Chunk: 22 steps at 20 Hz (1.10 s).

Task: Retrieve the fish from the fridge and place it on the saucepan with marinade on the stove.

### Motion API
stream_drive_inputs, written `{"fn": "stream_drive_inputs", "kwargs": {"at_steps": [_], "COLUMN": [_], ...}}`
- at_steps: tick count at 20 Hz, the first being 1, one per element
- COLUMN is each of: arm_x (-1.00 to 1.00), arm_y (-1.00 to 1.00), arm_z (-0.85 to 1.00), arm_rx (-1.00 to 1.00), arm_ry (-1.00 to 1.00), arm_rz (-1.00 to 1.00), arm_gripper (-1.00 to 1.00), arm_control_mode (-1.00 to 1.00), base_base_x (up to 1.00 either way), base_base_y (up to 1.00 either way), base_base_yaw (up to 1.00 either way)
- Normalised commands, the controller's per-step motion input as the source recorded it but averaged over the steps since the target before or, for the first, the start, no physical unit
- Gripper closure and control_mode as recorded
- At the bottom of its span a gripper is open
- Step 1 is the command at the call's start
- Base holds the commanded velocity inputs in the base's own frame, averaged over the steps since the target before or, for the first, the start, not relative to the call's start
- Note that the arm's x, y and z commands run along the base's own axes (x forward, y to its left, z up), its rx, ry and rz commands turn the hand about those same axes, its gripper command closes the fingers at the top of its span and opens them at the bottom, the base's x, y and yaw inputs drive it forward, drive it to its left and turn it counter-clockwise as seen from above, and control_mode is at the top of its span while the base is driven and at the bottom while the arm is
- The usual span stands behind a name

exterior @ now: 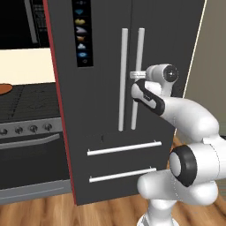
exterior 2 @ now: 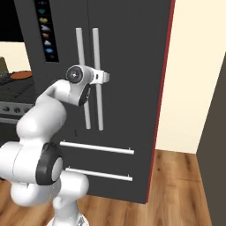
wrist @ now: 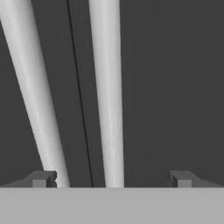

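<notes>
Wood floor [exterior: 39, 207] runs under the closed fridge [exterior: 110, 48] beside the stove [exterior: 26, 110]; jaws spread.

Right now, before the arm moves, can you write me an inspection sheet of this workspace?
Surface: wooden floor; stove top left of the fridge.
Job's things: fridge with both doors closed; orange-brown saucepan with marinade at the picture's edge on the stove; fish not visible.
Clutter: nothing seen.
Grippers: claw open, right door handle between its tips, left door handle beside; not closed on it.
Cables: nothing seen.
Surroundings: cream wall right of the fridge; two drawers below the doors.
</notes>
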Motion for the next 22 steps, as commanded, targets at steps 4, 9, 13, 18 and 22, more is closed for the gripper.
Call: {"fn": "stream_drive_inputs", "kwargs": {"at_steps": [4,9,13,18,22], "arm_x": [0.5,0.55,0.58,0.57,0.58], "arm_y": [0.0,0.0,0.0,-0.01,-0.01], "arm_z": [-0.08,-0.16,-0.18,-0.16,-0.14], "arm_rx": [0.0,0.0,0.0,0.0,0.0], "arm_ry": [0.0,-0.02,-0.02,-0.02,-0.02], "arm_rz": [0.0,0.0,0.0,0.0,0.0], "arm_gripper": [-1.0,-1.0,-1.0,-1.0,-1.0], "arm_control_mode": [-1.0,-1.0,-1.0,-1.0,-1.0], "base_base_x": [0.0,0.0,0.0,0.0,0.0], "base_base_y": [0.0,0.0,0.0,0.0,0.0], "base_base_yaw": [0.0,0.0,0.0,0.0,0.0]}}
